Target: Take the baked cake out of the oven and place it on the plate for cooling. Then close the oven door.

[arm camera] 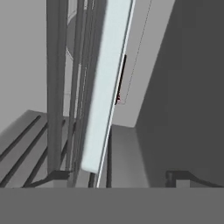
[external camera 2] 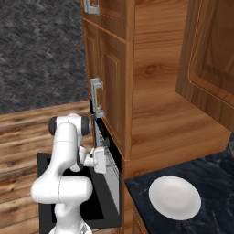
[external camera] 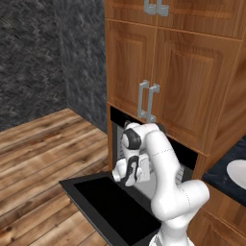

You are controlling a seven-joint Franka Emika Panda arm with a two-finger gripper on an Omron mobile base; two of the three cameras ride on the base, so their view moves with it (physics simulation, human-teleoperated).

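Wooden cabinets point(external camera: 182, 81) framing the oven point(external camera: 190, 158), plank floor below, dark stone table point(external camera 2: 215, 183) off to the right. Oven door point(external camera: 105, 202) already dropped flat and open. Arm reaching into the cavity, gripper point(arm camera: 118, 177) rolled on its side, fingers point(arm camera: 59, 176) spread wide with nothing between them. Seen from the hand camera: wire racks point(arm camera: 65, 87) and the pale tray point(arm camera: 107, 83) edge-on, with a thin dark sliver showing a touch of red just behind the tray, probably the baked cake point(arm camera: 121, 78), well ahead of the fingertips and not yet touched. Plate point(external camera 2: 175, 197) bare on the table, well apart from the oven. Judged early: door opening done; grasping the cake, carrying it to the plate and shutting the door all left.
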